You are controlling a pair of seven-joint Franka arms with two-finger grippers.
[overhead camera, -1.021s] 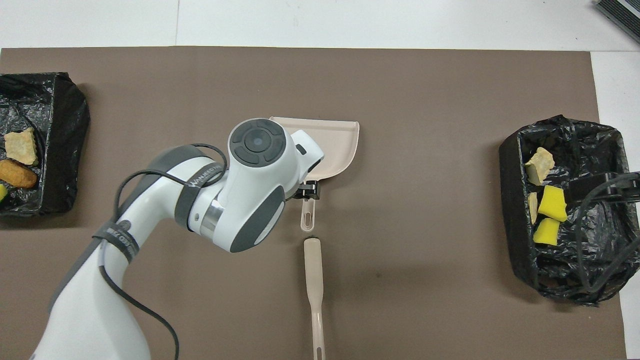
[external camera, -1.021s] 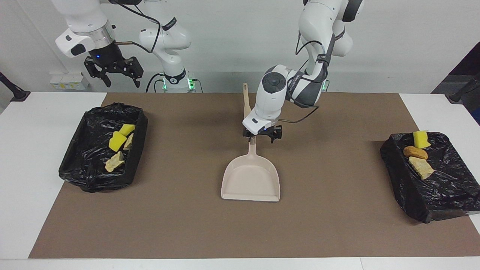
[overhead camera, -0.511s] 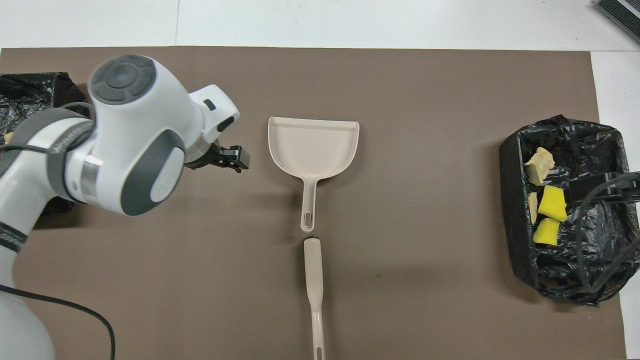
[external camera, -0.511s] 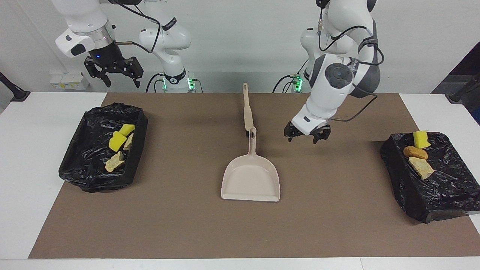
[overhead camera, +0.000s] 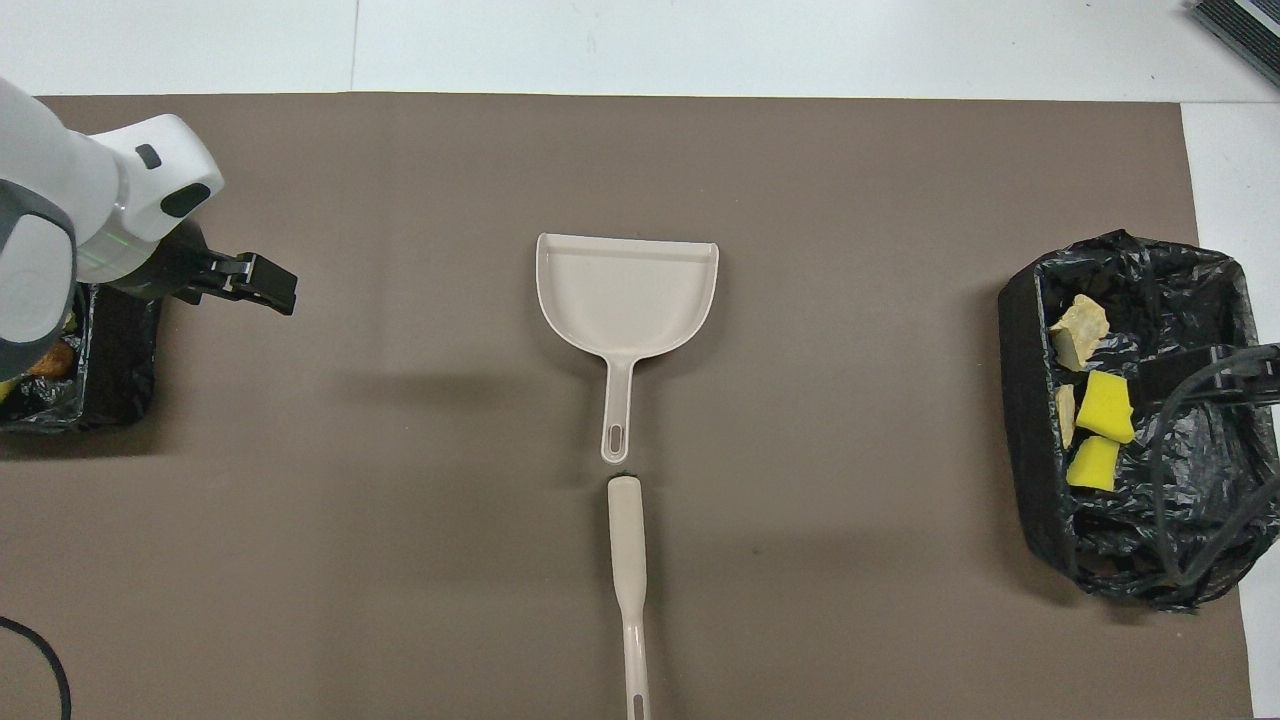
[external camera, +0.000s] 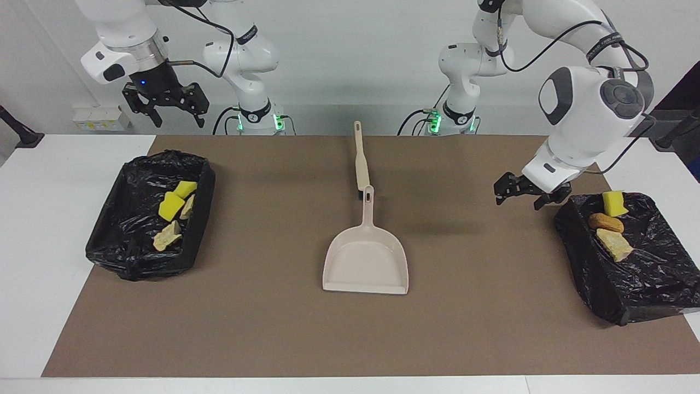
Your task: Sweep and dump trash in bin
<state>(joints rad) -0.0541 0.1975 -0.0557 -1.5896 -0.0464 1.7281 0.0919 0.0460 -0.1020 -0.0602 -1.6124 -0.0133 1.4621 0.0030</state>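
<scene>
The trash lies in two black-lined bins. The bin [external camera: 112, 249] at the right arm's end holds two yellow sponge chunks [external camera: 171, 206] and two bread lumps [external camera: 167, 236]; it also shows in the overhead view [overhead camera: 1020, 400]. The bin [external camera: 601, 284] at the left arm's end holds a yellow sponge chunk [external camera: 614, 203], a brown lump [external camera: 605, 222] and a bread lump [external camera: 614, 244]. My left gripper [external camera: 525, 196] is open and empty, above the mat beside that bin. My right gripper [external camera: 176, 115] is open and empty, raised over the right arm's end, waiting.
The beige dustpan [external camera: 365, 262] lies on the brown mat [external camera: 246, 328] at the table's middle, its handle toward the robots. The beige brush [external camera: 360, 158] lies just nearer to the robots, in line with that handle. White table borders the mat.
My left gripper let go of the dustpan's handle, rose and swung toward the left arm's end, still moving beside the bin there. The dustpan, brush and right arm have not moved.
</scene>
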